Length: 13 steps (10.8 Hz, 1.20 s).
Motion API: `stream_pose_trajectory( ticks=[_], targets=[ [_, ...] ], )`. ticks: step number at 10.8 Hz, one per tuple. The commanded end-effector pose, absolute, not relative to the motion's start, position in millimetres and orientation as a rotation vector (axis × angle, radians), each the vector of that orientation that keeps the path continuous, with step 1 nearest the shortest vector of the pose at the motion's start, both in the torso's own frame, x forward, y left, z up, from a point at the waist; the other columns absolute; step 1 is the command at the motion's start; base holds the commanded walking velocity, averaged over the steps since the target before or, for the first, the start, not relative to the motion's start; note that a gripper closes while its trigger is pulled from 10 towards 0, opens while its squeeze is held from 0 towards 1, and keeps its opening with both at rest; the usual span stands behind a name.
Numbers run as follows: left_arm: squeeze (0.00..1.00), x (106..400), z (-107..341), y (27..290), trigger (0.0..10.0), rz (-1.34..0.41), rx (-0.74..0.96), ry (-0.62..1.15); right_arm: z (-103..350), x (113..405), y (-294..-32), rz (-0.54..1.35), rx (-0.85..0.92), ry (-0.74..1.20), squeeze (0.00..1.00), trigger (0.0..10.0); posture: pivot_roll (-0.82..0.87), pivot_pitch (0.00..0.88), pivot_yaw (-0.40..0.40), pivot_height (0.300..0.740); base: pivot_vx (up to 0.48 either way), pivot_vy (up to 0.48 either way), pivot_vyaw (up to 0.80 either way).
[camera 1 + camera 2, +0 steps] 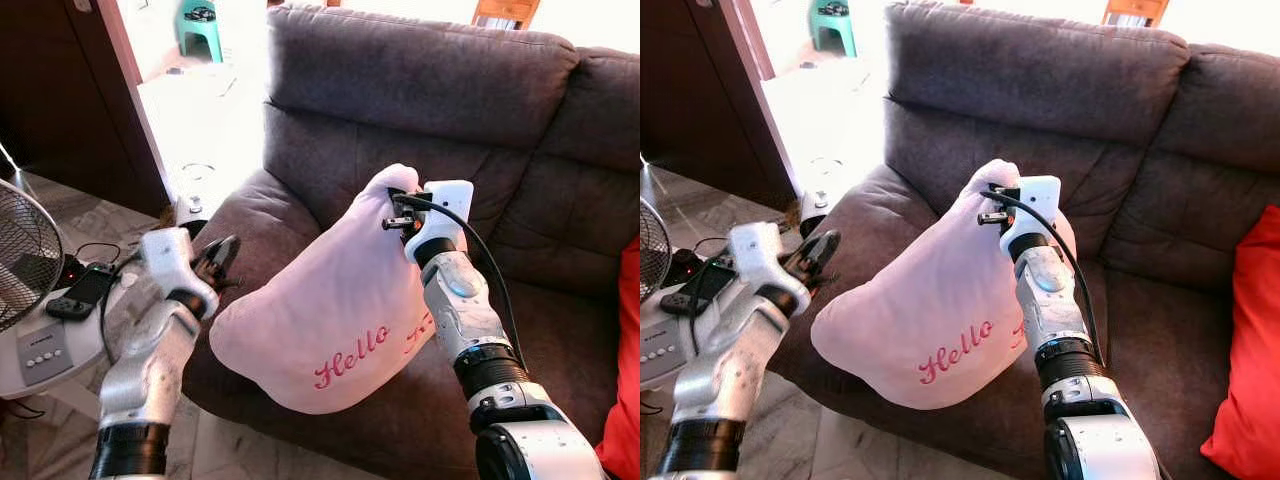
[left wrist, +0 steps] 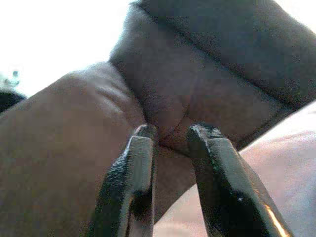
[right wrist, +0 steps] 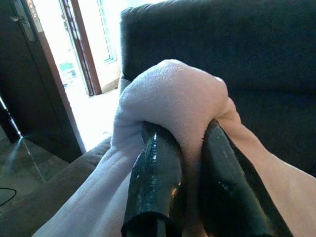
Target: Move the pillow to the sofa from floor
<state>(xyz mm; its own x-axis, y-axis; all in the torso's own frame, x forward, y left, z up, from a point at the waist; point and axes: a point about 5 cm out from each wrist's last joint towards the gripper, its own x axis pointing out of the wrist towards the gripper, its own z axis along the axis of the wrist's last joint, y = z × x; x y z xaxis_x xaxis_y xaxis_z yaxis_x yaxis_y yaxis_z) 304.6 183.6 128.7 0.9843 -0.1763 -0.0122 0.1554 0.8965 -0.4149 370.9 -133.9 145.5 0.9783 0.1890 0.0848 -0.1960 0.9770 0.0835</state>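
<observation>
Over the sofa (image 1: 420, 90) seat, the right gripper (image 3: 190, 143) is pinching a corner of the pink pillow (image 1: 330, 320), so it's hanging down. Left gripper (image 2: 170, 133) is hovering beside the armrest, fingers (image 2: 133, 173) narrowly apart, holding nothing.

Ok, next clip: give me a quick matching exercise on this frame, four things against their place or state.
Things:
1. pink pillow
2. right gripper
3. left gripper
4. red cushion

Place or state:
A. slightly open, holding nothing, beside the sofa armrest
B. lying on the sofa seat at the robot's right
E. held up over the sofa seat by its top corner
D. pinching a fold of pink fabric

Pairs: 1-E, 2-D, 3-A, 4-B
</observation>
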Motion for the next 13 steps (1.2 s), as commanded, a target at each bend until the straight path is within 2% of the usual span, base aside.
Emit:
stream_pose_trajectory(
  ticks=[1, 4, 6, 8, 10, 13],
  targets=[
    [1.0, 299.8, 118.3, 192.3, 10.0, -0.127, -0.484, 0.091, 162.8, 374.3, -135.0, 0.19, 0.095, -0.155, 0.0, 10.0, 0.09, 0.037, -0.061, 0.74, 0.0, 0.0, 0.0],
    [1.0, 280.0, 98.7, 209.8, 10.0, -0.207, -0.493, 0.175, 159.0, 373.6, -132.8, 0.199, 0.095, -0.14, 0.0, 10.0, 0.1, 0.045, -0.058, 0.74, 0.0, 0.0, 0.0],
    [1.0, 272.0, 85.8, 220.0, 10.0, -0.183, -0.552, 0.219, 157.2, 372.8, -131.4, 0.21, 0.097, -0.132, 0.0, 10.0, 0.1, 0.045, -0.058, 0.74, 0.0, 0.0, 0.0],
    [1.0, 269.1, 78.7, 221.5, 10.0, -0.171, -0.588, 0.237, 156.3, 372.2, -131.7, 0.215, 0.092, -0.129, 0.0, 10.0, 0.09, 0.043, -0.06, 0.74, 0.0, 0.0, 0.0],
    [1.0, 264.9, 76.2, 222.6, 10.0, -0.234, -0.639, 0.247, 155.0, 371.6, -131.2, 0.22, 0.09, -0.125, 0.0, 10.0, 0.09, 0.036, -0.06, 0.74, 0.0, 0.0, 0.0],
    [1.0, 259.9, 68.6, 224.6, 10.0, -0.276, -0.627, 0.286, 153.4, 370.7, -129.6, 0.232, 0.091, -0.122, 0.0, 10.0, 0.09, 0.023, -0.057, 0.74, 0.0, 0.0, 0.0]
  ],
)
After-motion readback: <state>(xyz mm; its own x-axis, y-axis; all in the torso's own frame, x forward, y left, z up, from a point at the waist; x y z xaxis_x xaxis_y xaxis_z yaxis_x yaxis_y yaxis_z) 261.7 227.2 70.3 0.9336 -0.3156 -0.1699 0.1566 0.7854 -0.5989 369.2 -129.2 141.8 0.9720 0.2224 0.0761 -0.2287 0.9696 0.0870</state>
